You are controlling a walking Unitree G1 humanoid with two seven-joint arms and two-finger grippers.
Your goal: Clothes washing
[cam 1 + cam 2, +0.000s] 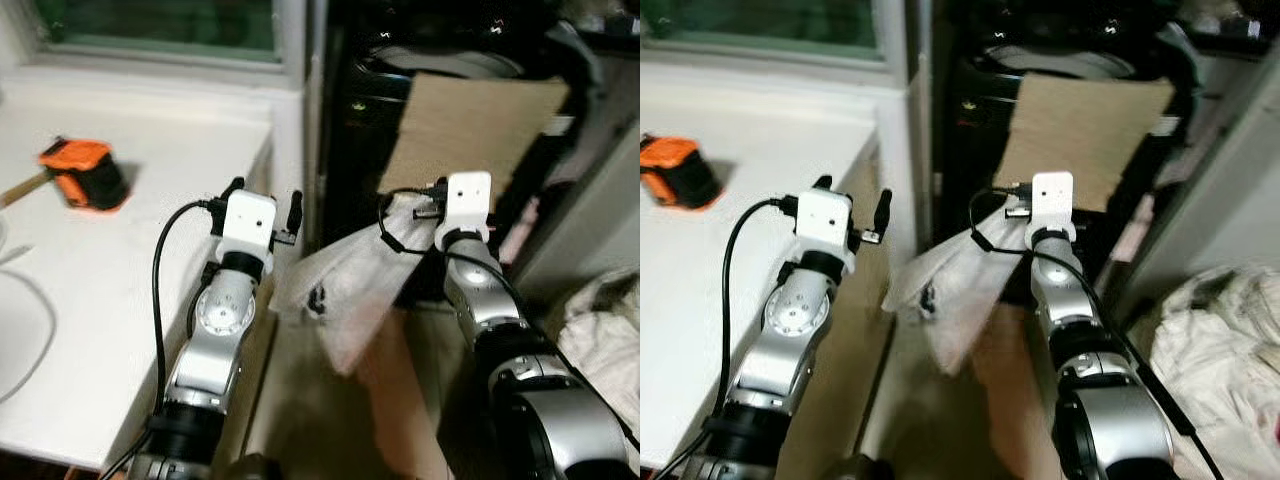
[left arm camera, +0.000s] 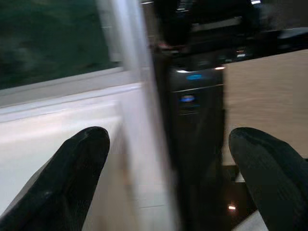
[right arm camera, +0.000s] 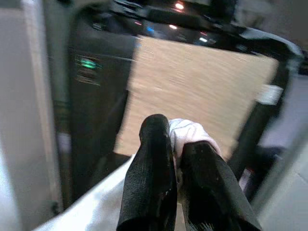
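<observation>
Pinching a white cloth point(image 3: 190, 134) between its two black fingers point(image 3: 150, 178), the right gripper point(image 3: 174, 144) sits at centre right of the head views, raised in front of a dark machine point(image 1: 350, 110) that fills the upper middle of the frame. A brown cardboard sheet point(image 1: 470, 125) leans against that machine. The cloth hangs from the gripper and drapes down and toward the left of the frame, its long axis running diagonally from the fingers to the gap beside the white counter point(image 1: 100, 280); a small dark mark shows partway along it.

The left gripper point(image 2: 168, 163) is at centre left, over the counter's right edge, fingers spread wide and holding nothing. It points toward the strip between the counter and the machine.

The cloth lies just beside the left gripper but is carried by the right, so the right arm looks the one to deliver it. The machine lies straight ahead of the right fingers, beyond the cardboard; whether an opening is reachable there cannot be told. An orange tape measure point(image 1: 85, 175) rests on the counter at upper left, and a heap of pale laundry point(image 1: 1220, 340) lies at lower right.
</observation>
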